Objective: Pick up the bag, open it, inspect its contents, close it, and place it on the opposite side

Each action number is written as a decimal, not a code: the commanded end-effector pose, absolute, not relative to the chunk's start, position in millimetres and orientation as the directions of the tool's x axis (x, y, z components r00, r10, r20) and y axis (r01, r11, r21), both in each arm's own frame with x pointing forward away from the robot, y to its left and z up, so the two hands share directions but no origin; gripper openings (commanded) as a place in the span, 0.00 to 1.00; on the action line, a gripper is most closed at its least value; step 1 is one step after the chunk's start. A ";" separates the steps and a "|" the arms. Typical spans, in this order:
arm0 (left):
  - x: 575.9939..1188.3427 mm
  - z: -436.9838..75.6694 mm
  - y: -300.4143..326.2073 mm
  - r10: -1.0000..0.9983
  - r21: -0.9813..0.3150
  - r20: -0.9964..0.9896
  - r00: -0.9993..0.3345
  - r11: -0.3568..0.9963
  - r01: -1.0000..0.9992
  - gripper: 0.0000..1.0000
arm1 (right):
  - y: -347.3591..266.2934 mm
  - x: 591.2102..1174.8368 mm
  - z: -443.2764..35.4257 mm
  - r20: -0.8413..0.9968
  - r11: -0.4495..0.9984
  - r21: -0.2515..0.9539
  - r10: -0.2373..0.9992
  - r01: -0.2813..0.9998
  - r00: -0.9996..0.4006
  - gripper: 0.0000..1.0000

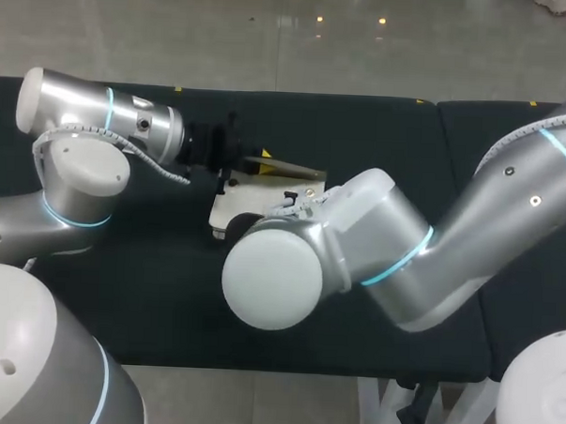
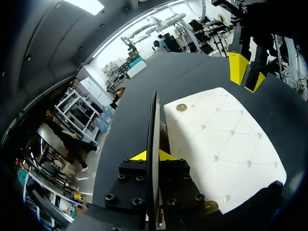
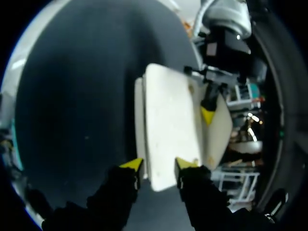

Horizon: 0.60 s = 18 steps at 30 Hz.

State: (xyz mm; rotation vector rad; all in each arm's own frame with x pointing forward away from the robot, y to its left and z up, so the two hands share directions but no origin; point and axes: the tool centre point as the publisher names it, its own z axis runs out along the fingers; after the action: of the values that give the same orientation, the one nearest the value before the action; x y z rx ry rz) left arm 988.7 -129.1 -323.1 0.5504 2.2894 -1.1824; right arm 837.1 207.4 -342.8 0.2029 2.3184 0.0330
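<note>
Cream quilted bag (image 2: 226, 144), matt and soft-looking, shiny brass-coloured studs (image 2: 181, 107), matt black table (image 1: 380, 141) covering

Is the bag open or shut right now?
Open: left pincer holds the flap lifted off the bag, leaving its snap bare.

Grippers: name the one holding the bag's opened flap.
The left gripper: the flap is pinched edge-on between its yellow tips. The right gripper is at the other end of the bag, away from the flap.
</note>
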 end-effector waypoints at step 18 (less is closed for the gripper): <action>993.8 -329.9 -129.5 0.157 -0.629 -0.579 -0.800 0.538 0.560 0.00 | 186.6 866.4 -369.0 -0.777 0.984 0.082 0.161 0.156 -0.609 0.43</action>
State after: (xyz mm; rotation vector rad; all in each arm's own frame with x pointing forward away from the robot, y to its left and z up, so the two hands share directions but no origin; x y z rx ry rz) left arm 989.7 -128.1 -329.1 0.5768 2.3186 -1.1778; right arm 862.2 185.3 -363.7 0.2209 2.2376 0.0034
